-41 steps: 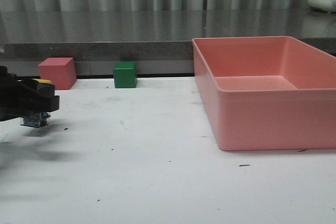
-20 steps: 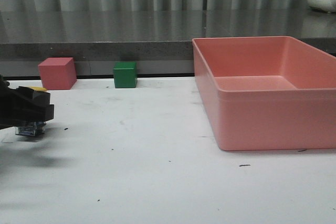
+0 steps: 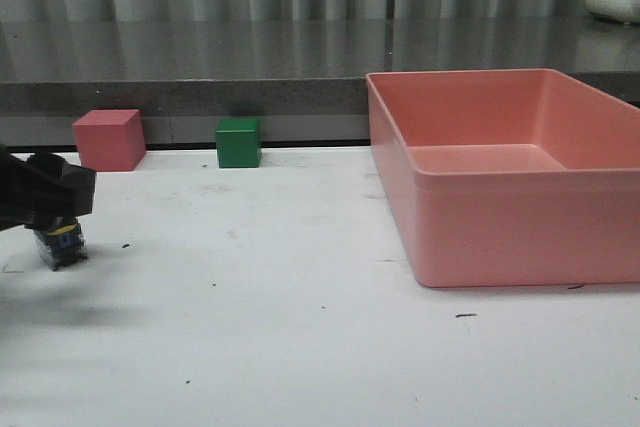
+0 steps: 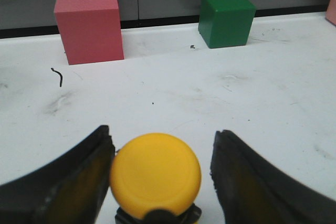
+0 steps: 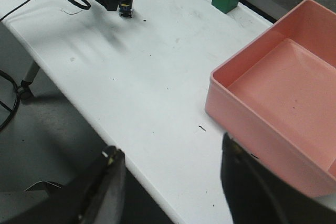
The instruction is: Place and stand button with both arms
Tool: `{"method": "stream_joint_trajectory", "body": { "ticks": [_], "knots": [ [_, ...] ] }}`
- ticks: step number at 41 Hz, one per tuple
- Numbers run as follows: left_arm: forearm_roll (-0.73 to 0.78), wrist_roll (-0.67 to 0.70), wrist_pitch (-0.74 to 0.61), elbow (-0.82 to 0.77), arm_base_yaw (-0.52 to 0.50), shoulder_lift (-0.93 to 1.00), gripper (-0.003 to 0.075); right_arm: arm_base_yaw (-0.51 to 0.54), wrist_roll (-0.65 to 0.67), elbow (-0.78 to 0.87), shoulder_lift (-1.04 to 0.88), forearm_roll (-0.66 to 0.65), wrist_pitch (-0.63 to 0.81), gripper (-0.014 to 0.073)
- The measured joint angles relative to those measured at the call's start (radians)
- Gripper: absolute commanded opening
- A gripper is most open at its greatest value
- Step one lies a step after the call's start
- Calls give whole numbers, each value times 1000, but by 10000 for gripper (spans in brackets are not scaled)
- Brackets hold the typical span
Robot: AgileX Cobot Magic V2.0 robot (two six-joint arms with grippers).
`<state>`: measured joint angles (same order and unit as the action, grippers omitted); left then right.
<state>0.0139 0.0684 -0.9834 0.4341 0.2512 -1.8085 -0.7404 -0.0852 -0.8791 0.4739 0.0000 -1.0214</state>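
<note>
No writing or brand could be read on anything. The button point(image 4: 155, 174) had a round yellow cap on top and a dark base with small blue and yellow marks point(image 3: 63, 239), too small to read. It stood on the white table point(image 3: 300, 327), cap up, at the left side, well away from the big pink bin point(image 3: 510, 172).

The left gripper point(image 4: 160, 177) was around the button. One dark finger point(image 4: 68, 182) was just beside the cap on one side, so close that it could not be told if it touched. The other finger was a little apart from the cap, with white table showing between them. So the jaws looked loosened and not squeezing the button. In the front view the black gripper hid the cap, and only the base showed under it.

Beyond the button, near the back edge of the table, sat a pink cube point(image 3: 108, 139). A green cube point(image 3: 238, 142) sat beside it, between the pink cube and the bin. Both cubes were well apart from the button. Nothing lay between the button and the cubes but bare table with a few dark specks.

The right gripper point(image 5: 170, 187) hung high over the near edge of the table, far from the button. Its two fingers were spread wide and held nothing. The pink bin had nothing in it.
</note>
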Motion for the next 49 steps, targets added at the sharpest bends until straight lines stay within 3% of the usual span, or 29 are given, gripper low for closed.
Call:
{"method": "stream_joint_trajectory", "body": {
  "ticks": [14,23,35,40,49],
  "knots": [
    [-3,0,420,30,0,274,409,0,0,0,0,0,0,426],
    [-3,0,877,163,0,446,409,0,0,0,0,0,0,426],
    [-3,0,1349,364,0,617,409,0,0,0,0,0,0,426],
    [2,0,1490,430,0,683,409,0,0,0,0,0,0,426],
    [40,0,1621,462,0,839,409,0,0,0,0,0,0,426]
  ]
}}
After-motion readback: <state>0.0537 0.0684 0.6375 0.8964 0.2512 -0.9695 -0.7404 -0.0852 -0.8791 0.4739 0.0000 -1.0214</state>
